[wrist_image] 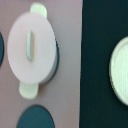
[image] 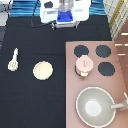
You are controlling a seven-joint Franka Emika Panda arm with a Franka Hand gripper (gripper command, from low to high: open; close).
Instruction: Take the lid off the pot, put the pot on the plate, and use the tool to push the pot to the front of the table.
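Gripper (image: pixel 66 19) sits high at the top centre of the exterior view, right by the robot's base and well apart from everything it has to work on; it carries nothing, and it is fully open. From my seat I judge no step of the task has been done. Below it and to the right of the frame lies the pinkish-brown stove top (image: pixel 120 75), and on its left side the pot (image: pixel 84 66) stands on a burner (image: pixel 103 51), with the lid (image: pixel 85 63) on it, knob up. My wrist view confirms that: the pale lid (wrist_image: pixel 32 47) covers the pot, whose two side tabs stick out from under it, and dark burner discs show around it. Nearer the bottom right of the exterior frame the large grey sink basin rests with its tap on the right, not part of my job. Out on the black table (image: pixel 30 107), left of the stove, the plate (image: pixel 43 70) lies bare, well apart from the pot, and the wrist camera catches its rim (wrist_image: pixel 120 70) too. Farther left the tool (image: pixel 13 60) lies flat, untouched, head toward the bottom of the frame.
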